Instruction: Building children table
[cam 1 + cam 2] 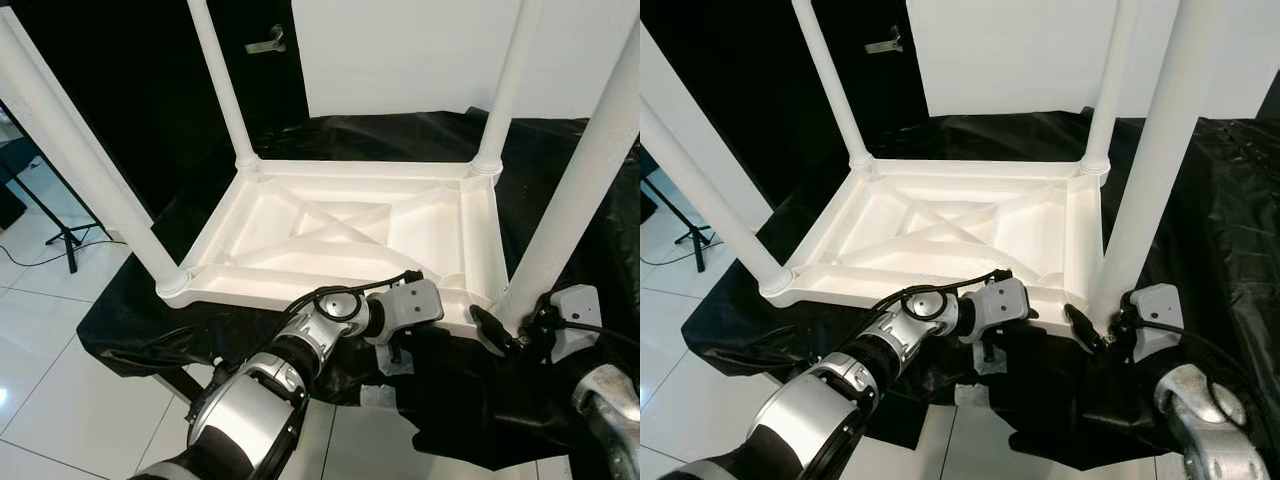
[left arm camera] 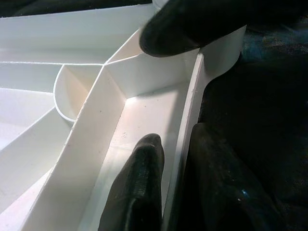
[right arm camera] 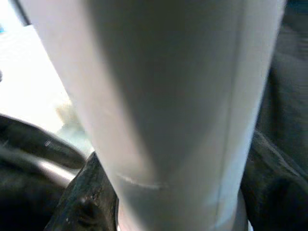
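The white children's table [image 1: 330, 225] lies upside down on a black-covered surface, with its legs pointing up. My left gripper [image 2: 175, 137] is at the near rim [image 1: 300, 285], close to the near right corner. One black finger [image 2: 142, 183] is inside the rim wall, the other outside, pinching it. My right gripper [image 1: 512, 322] is shut around the base of the near right leg [image 1: 580, 190]. That leg [image 3: 183, 96] looms close in the right wrist view, with a finger [image 3: 82, 202] against its side.
Black cloth [image 1: 560, 170] covers the support and hangs over its near edge. White tiled floor [image 1: 60, 350] lies below on the left, with a tripod stand [image 1: 60, 235]. Behind are a dark door with a handle [image 1: 268, 42] and a white panel [image 1: 400, 50].
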`<state>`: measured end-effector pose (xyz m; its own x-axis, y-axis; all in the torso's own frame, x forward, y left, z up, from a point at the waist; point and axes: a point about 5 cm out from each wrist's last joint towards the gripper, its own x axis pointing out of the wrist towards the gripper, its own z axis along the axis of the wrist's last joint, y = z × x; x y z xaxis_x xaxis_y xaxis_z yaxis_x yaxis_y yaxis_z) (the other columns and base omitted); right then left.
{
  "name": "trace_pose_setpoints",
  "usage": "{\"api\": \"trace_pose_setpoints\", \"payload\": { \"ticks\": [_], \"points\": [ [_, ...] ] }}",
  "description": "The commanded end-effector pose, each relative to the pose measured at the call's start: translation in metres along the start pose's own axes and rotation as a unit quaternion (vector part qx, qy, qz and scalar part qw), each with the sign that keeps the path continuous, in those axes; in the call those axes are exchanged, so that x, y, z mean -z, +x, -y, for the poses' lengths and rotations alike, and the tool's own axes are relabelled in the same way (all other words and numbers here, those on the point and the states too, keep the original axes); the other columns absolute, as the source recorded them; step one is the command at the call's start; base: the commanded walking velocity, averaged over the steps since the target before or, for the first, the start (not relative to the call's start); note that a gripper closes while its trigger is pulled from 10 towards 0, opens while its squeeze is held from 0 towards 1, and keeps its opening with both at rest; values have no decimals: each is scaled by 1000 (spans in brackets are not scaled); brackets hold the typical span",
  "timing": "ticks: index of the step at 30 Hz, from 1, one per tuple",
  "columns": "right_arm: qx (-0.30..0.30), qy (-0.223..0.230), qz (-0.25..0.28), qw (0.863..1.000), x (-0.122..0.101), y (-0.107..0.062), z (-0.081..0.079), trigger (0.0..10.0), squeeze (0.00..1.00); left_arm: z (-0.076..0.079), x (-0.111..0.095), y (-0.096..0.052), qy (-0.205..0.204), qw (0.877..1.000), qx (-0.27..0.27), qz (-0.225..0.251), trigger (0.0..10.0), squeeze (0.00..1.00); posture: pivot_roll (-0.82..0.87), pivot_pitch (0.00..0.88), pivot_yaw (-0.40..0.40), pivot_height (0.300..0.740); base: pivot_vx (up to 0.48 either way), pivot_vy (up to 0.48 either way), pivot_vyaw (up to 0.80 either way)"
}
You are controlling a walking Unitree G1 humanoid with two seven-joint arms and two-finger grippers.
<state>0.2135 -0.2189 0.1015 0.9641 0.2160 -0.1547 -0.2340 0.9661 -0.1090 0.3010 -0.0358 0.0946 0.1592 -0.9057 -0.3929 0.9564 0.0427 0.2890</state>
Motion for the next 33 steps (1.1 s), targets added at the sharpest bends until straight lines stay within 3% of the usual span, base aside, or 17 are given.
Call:
{"api": "trace_pose_setpoints", "payload": {
  "ticks": [1, 3, 5, 9, 15, 16, 17, 18, 19, 22, 23, 24, 25, 29, 32, 33],
  "points": [
    [-22, 57, -84, 995, 36, -2, -35, 0, 0, 10, 16, 5, -27, 999, -33, -33, 10000, 0, -10, 0, 112, 740, 0, 0, 0],
    [53, 79, -65, 993, 35, -3, -38, 0, 0, 10, 16, 5, -26, 999, -32, -33, 10000, 0, -9, 0, 112, 740, 0, 0, 0],
    [92, 95, -39, 990, 33, -5, -39, 0, 0, 10, 16, 5, -26, 999, -32, -33, 10000, 0, -8, 0, 113, 740, 0, 0, 0],
    [121, 104, 2, 987, 26, -6, -35, 0, 0, 11, 16, 5, -25, 999, -30, -33, 10000, 0, -12, 0, 117, 740, 0, 0, 0],
    [107, 96, -5, 990, 25, 0, -41, 0, 0, 12, 17, 6, -26, 999, -28, -33, 10000, 0, -11, 0, 117, 740, 0, 0, 0],
    [94, 86, -11, 992, 25, 2, -43, 5961, 0, 12, 17, 5, -26, 999, -28, -33, 10000, 0, -11, 0, 117, 740, 0, 0, 0],
    [86, 76, -13, 993, 25, 3, -44, 10000, 239, 11, 16, 5, -26, 999, -29, -34, 10000, 0, -11, 0, 115, 740, 0, 0, 0],
    [86, 76, -13, 993, 25, 3, -44, 10000, 239, 11, 16, 5, -26, 999, -29, -34, 10000, 0, -11, 0, 115, 740, 0, 0, 0],
    [75, 66, -14, 995, 24, 4, -44, 10000, 1000, 11, 16, 5, -25, 999, -30, -34, 10000, 0, -8, 0, 115, 740, 0, 0, 0],
    [63, 42, 1, 997, 20, 6, -39, 10000, 1000, 10, 16, 5, -25, 999, -32, -34, 10000, 0, -6, 0, 113, 740, 0, 0, 0],
    [53, 29, 10, 998, 17, 7, -32, 10000, 643, 9, 16, 4, -25, 999, -33, -34, 10000, 0, -7, 0, 113, 740, 0, 0, 0],
    [53, 29, 10, 998, 17, 7, -32, 10000, 643, 9, 16, 4, -25, 999, -33, -34, 10000, 0, -7, 0, 113, 740, 0, 0, 0],
    [30, 10, 19, 999, 12, 8, -21, 10000, 0, 10, 17, 4, -26, 999, -33, -35, 10000, 0, -10, 0, 117, 740, 0, 0, 0],
    [-14, -7, 21, 1000, 8, 8, -14, 10000, 0, 11, 17, 4, -26, 999, -31, -35, 10000, 0, -12, 0, 118, 740, 0, 0, 0],
    [-113, -12, -4, 994, 7, 4, -12, 10000, 0, 11, 17, 5, -25, 999, -30, -34, 10000, 0, -11, 0, 120, 740, 0, 0, 0],
    [-113, -12, -4, 994, 7, 4, -12, 10000, 0, 11, 17, 5, -25, 999, -30, -34, 10000, 0, -11, 0, 120, 740, 0, 0, 0]
  ]
}}
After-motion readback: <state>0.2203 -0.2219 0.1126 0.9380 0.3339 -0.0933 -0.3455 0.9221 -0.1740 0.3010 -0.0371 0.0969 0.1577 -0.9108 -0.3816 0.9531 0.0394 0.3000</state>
